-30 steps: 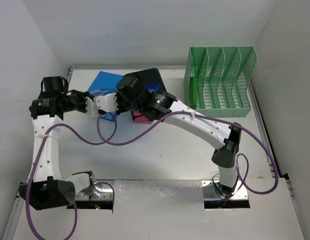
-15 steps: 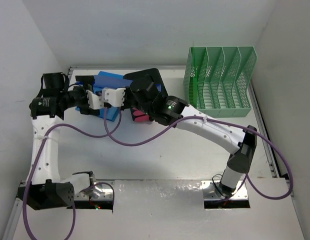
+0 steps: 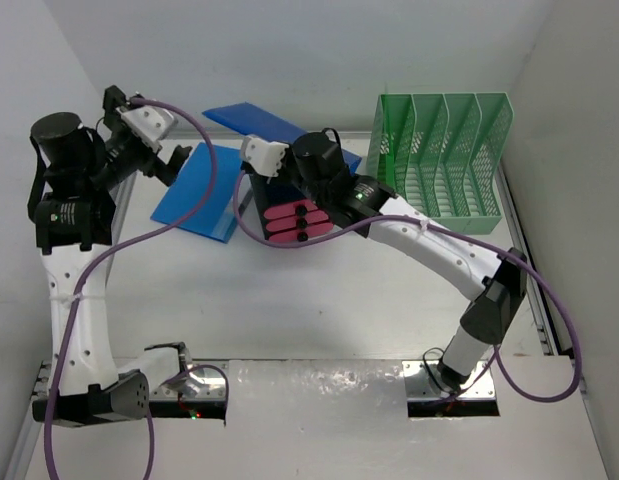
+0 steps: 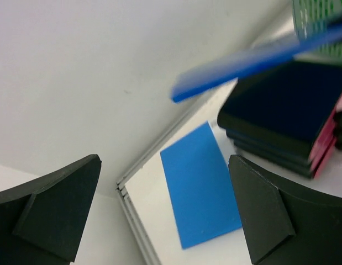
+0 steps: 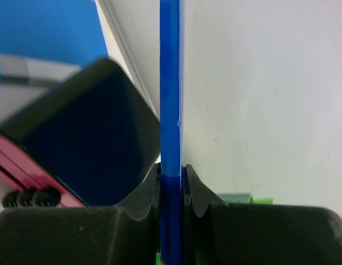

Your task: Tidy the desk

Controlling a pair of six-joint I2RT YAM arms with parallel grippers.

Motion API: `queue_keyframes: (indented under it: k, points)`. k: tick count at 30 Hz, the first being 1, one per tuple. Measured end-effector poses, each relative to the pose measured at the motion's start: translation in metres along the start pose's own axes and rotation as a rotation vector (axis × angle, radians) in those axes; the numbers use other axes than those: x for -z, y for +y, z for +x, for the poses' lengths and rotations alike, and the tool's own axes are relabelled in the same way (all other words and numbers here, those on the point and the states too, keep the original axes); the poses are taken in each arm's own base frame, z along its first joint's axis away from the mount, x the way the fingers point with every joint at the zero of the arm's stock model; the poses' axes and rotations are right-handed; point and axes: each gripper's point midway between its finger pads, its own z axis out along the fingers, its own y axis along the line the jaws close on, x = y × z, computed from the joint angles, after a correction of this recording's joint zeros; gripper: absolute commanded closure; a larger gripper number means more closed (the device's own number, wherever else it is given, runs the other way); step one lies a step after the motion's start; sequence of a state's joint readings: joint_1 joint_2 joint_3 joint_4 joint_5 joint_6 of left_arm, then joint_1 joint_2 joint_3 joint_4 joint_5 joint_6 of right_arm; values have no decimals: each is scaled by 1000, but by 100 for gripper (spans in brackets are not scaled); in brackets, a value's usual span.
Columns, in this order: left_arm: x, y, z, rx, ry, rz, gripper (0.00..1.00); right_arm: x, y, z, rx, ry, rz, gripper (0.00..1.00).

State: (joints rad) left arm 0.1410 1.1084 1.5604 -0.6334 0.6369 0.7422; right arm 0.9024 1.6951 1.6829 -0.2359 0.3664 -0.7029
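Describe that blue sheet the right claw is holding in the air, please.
The blue sheet is thin, flat and plain bright blue, stiff-looking like a plastic folder or card. The right claw is shut on one edge, pinching it between black fingers. It hangs in the air, broad face roughly upward, above the black box of pink drawers near the back of the desk. Only the claw can be seen touching it.

I am counting two blue folders (image 3: pixel 201 190), one black box (image 4: pixel 281 105) with three pink drawers (image 3: pixel 294 222), and one green file rack (image 3: pixel 439 160).
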Motion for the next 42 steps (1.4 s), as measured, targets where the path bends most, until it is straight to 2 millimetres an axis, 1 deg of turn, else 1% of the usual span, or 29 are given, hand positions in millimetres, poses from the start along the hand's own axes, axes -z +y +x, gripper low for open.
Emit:
queue_keyframes:
  k: [3, 7, 10, 12, 14, 17, 19, 21, 24, 25, 29, 31, 32, 33, 35, 37, 39, 40, 42]
  points:
    - [9, 10, -17, 75, -30, -72, 0, -4, 8, 22, 2, 58, -5, 100]
    - [13, 22, -19, 153, -29, -157, 0, -7, 23, 26, -11, 55, -29, 100]
    - [12, 31, -11, 194, -10, -217, 0, -9, 23, 21, -40, 29, -23, 100]
    - [10, 34, -1, 215, 10, -247, 0, -9, 18, 14, -71, 1, -5, 100]
    - [8, 35, 13, 242, 44, -274, 0, -10, 9, 9, -107, -23, 14, 100]
    - [6, 36, 31, 278, 94, -313, 0, -9, -13, -1, -194, -84, 56, 100]
    - [7, 37, 37, 290, 111, -331, 0, -4, -34, -6, -251, -124, 85, 100]
    - [7, 38, 39, 295, 116, -340, 0, 6, -59, -11, -302, -174, 132, 100]
    - [4, 37, 42, 299, 116, -334, 0, 29, -99, -16, -350, -237, 216, 100]
    - [3, 35, 44, 301, 117, -327, 0, 40, -114, -19, -370, -263, 251, 100]
    - [-4, 25, 52, 314, 123, -282, 0, 84, -170, -19, -441, -350, 376, 100]
    - [-7, 20, 56, 320, 125, -260, 0, 112, -201, -13, -468, -381, 454, 100]
    - [-8, 17, 58, 323, 127, -251, 0, 123, -212, -9, -475, -389, 487, 100]
    - [-9, 16, 60, 326, 129, -245, 0, 136, -223, -5, -483, -398, 522, 100]
    - [-10, 14, 62, 332, 133, -241, 0, 158, -237, 8, -499, -404, 582, 100]
    - [-11, 12, 67, 347, 142, -244, 0, 174, -245, 22, -513, -398, 625, 100]
    - [-11, 13, 70, 357, 147, -255, 0, 184, -247, 40, -534, -382, 658, 100]
    - [-11, 14, 71, 358, 148, -260, 0, 185, -247, 47, -543, -374, 667, 100]
    - [-11, 14, 72, 361, 154, -267, 0, 184, -247, 69, -585, -357, 674, 100]
